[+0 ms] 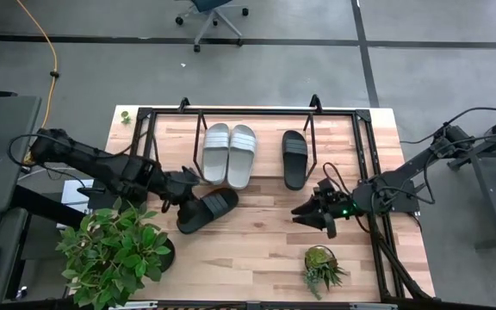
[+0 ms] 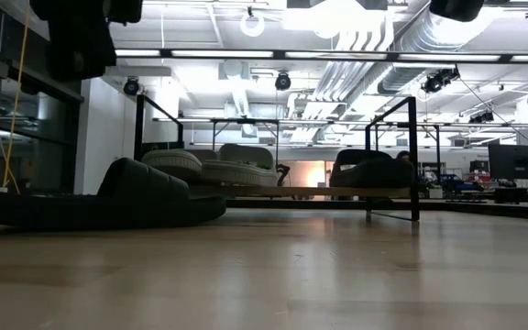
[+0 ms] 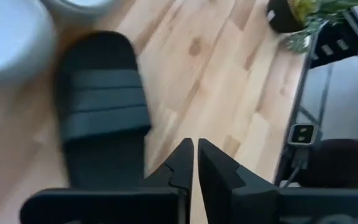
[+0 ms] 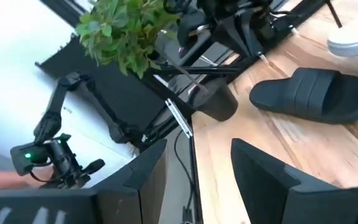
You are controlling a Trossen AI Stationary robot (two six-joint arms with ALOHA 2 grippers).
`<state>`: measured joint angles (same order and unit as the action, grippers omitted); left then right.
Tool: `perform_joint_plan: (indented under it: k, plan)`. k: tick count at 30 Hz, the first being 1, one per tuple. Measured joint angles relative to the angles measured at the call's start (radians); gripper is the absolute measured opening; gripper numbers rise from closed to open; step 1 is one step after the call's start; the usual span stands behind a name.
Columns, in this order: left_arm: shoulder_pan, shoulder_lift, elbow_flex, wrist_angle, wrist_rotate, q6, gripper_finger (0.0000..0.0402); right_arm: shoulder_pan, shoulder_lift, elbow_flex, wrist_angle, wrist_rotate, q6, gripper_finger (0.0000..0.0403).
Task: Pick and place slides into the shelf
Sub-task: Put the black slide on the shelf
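The shelf is a black tube frame on the table's far part. Its base holds the light grey pair, side by side, and one black slide. The second black slide lies flat on the table in front of the shelf, left of centre, and also shows in the low view. My left gripper is shut, just beside this slide's near-left end; its fingers are over bare wood. My right gripper is open above the table's right part, its fingers pointing toward the loose slide.
A large leafy potted plant stands at the near left corner, close to my left arm. A small potted plant stands by the near edge, below my right gripper. Bare wood lies between the two grippers.
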<state>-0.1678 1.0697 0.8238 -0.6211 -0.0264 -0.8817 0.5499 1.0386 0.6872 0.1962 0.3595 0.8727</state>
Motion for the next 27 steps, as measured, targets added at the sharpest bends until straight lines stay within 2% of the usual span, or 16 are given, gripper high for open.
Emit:
perform_joint_plan:
  k: [6, 10, 14, 17, 21, 24, 27]
  plan:
    - [-0.100, 0.092, -0.001, 0.021, -0.066, -0.175, 0.0042, 0.000, 0.000, 0.000, 0.016, -0.032, -0.070, 0.0167]
    - [-0.122, 0.154, -0.002, 0.034, -0.080, -0.294, 0.0073, 0.000, -0.001, 0.000, 0.046, -0.033, -0.111, 0.0167]
    - [-0.121, 0.202, -0.002, 0.070, -0.086, -0.325, 0.0116, 0.001, -0.007, 0.000, 0.071, -0.038, -0.122, 0.0167]
    - [-0.121, 0.233, 0.002, 0.132, -0.098, -0.223, 0.0147, 0.012, -0.018, 0.000, 0.075, -0.039, -0.136, 0.0167]
    - [-0.121, 0.260, 0.000, 0.199, -0.089, 0.021, 0.0169, 0.028, -0.031, -0.001, 0.068, -0.038, -0.148, 0.0167]
    - [-0.122, 0.259, 0.002, 0.250, -0.057, 0.196, 0.0168, 0.032, -0.041, 0.000, 0.057, -0.033, -0.148, 0.0167]
    - [-0.120, 0.259, -0.001, 0.248, -0.026, 0.338, 0.0150, 0.034, -0.047, 0.000, 0.047, -0.038, -0.121, 0.0167]
